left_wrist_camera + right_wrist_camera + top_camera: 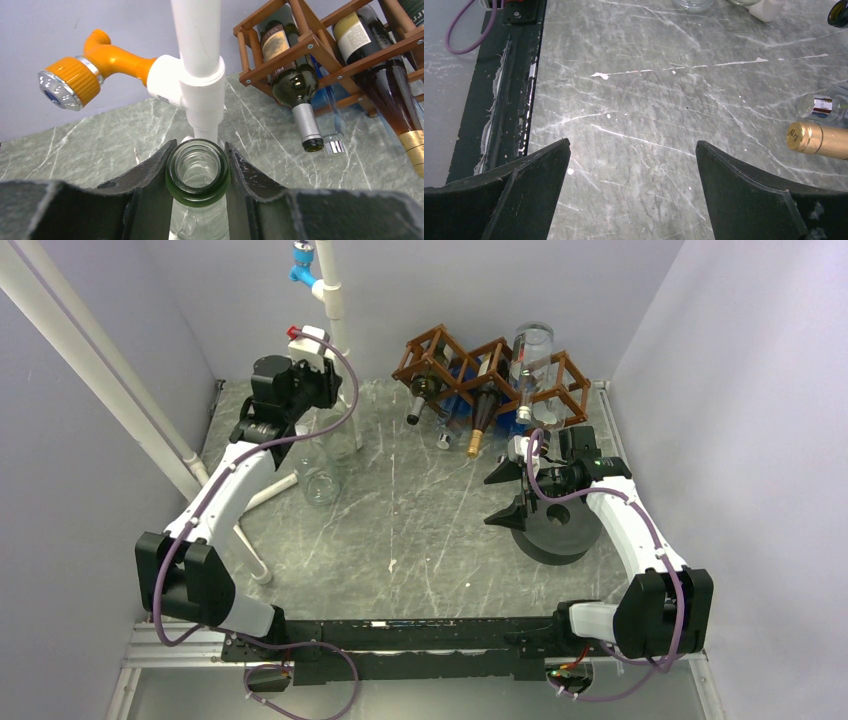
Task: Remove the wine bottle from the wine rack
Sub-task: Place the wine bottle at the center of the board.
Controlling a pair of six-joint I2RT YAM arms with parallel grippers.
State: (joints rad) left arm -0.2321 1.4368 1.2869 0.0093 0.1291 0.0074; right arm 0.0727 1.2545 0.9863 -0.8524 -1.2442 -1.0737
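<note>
The grey marbled desk [400, 540] has bare room across the middle and left of the top view, and that looks like the ground to use. The wine rack [490, 365] sits at the upper centre-right of that view, with several other bottles [295, 90] lodged in its cells, necks slanting down toward the desk. The wine bottle [198, 175] in hand is clear glass with a green lip. It is well apart from the rack, at the upper left of the top view, upright and just beside the white pipe [200, 75].

The lift-out therefore looks done, and the step in hand is probably setting the bottle down. To do it well, hold the bottle vertical, lower it straight and steer it clear of the pipe right behind its neck. Let go only once the base bears on the desk; whether it does so now I cannot tell. The release should be small and slow, since a tall bottle held by the neck tips easily.

The left end effector [199, 150] is closed narrow on the bottle's neck just under the lip, one finger against each side. The right end effector [633, 150] stands wide and holds nothing. It is at the centre right of the top view, beside a black round block [560, 535].
</note>
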